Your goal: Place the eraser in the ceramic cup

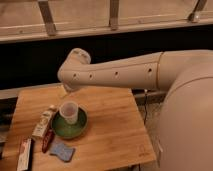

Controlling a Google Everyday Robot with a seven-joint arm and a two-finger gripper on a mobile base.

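Note:
The eraser [24,153], a slim white bar with dark and reddish markings, lies flat at the wooden table's front left corner. The ceramic cup [69,112], pale and tapered, stands upright inside a green bowl [70,128] left of the table's middle. My arm reaches in from the right and bends above the table's back left. The gripper [64,90] hangs below that bend, only a pale part of it showing, just behind and above the cup. It is far from the eraser.
A cream tube [43,123] lies left of the bowl, with a small red object [47,141] below it. A blue-grey pad [61,150] lies in front of the bowl. The wooden table [115,125] ends at right beside my pale body. A dark wall runs behind.

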